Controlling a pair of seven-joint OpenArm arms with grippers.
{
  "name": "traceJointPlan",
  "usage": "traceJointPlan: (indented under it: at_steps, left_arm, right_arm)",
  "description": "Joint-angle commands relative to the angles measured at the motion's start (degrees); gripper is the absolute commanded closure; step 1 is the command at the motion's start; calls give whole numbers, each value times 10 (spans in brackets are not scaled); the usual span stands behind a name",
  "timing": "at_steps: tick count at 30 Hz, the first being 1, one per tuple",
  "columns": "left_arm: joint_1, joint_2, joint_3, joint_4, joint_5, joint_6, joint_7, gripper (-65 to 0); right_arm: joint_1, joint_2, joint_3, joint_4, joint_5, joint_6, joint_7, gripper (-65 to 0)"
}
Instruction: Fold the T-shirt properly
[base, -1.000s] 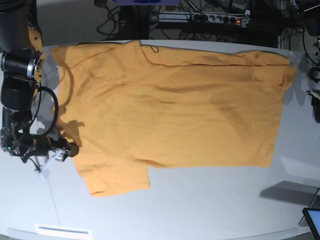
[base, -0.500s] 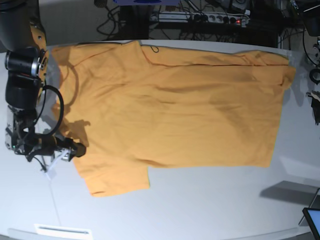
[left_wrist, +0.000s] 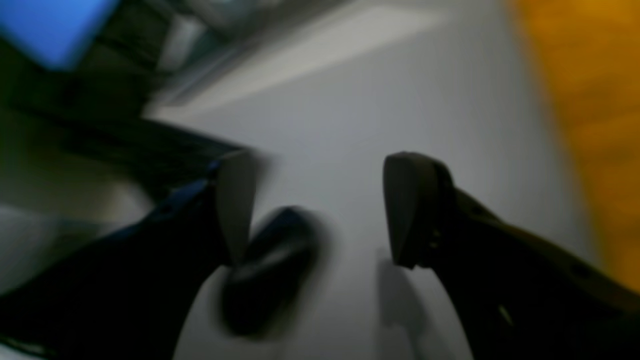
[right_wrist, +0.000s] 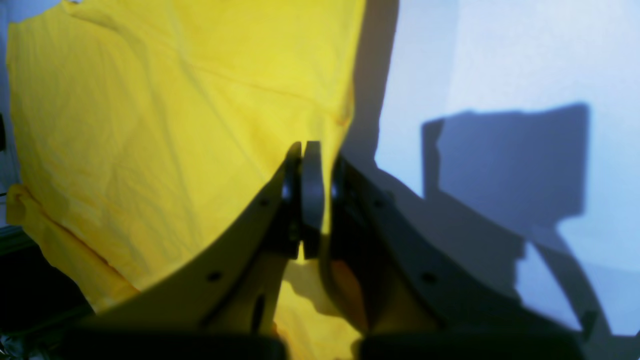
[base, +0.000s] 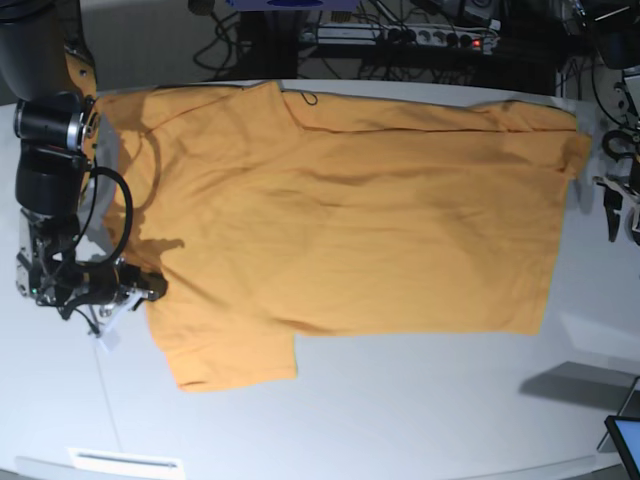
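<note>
Base view: the T-shirt (base: 340, 215) lies spread flat across the table (base: 400, 400), collar end left, hem right. My right gripper (base: 152, 288) sits at the shirt's left edge, just above the near sleeve; my left gripper (base: 612, 205) waits off the right edge, beside the hem and apart from it.

Left wrist view: blurred. The left gripper (left_wrist: 320, 210) has its fingers wide apart over bare table, holding nothing, with the shirt (left_wrist: 585, 100) off to the right.

Right wrist view: the right gripper (right_wrist: 306, 195) has its fingers pressed together at the shirt's (right_wrist: 175, 125) edge. I cannot tell how much cloth is caught. If the bite is thin, the edge may slip free on lifting; with only one side held, the shirt may drag and bunch.
</note>
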Motion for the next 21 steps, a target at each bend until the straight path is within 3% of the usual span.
traceJointPlan:
  at_steps: [1,8,10,15,17,20,21]
  left_arm:
    - [-6,-19,7,6,-32,-6,-9,-398]
    - [-18,-89,83,5,-329,-49,109,-401]
    - [-41,-102,106,1,-382,-50,127,-401]
    - [-112,-116,167,-23,-439,-52,188,-403]
    - [-148,-112,187,-41,-441,-73,209,-445]
    - [-200,-90,193,-74,-442,-131,247,-534]
    - [-214,-86,191,-87,-442,-132,264,-544]
  right_arm:
    - [14,7,-1,6,3,0,1,-7]
    - [14,6,-1,6,3,0,1,-7]
    - [14,5,-1,6,3,0,1,-7]
    - [4,5,-1,8,3,0,1,-6]
    - [2,6,-1,8,3,0,3,-6]
    - [-4,8,-2,9,3,0,3,-6]
    - [-4,8,-2,9,3,0,3,-6]
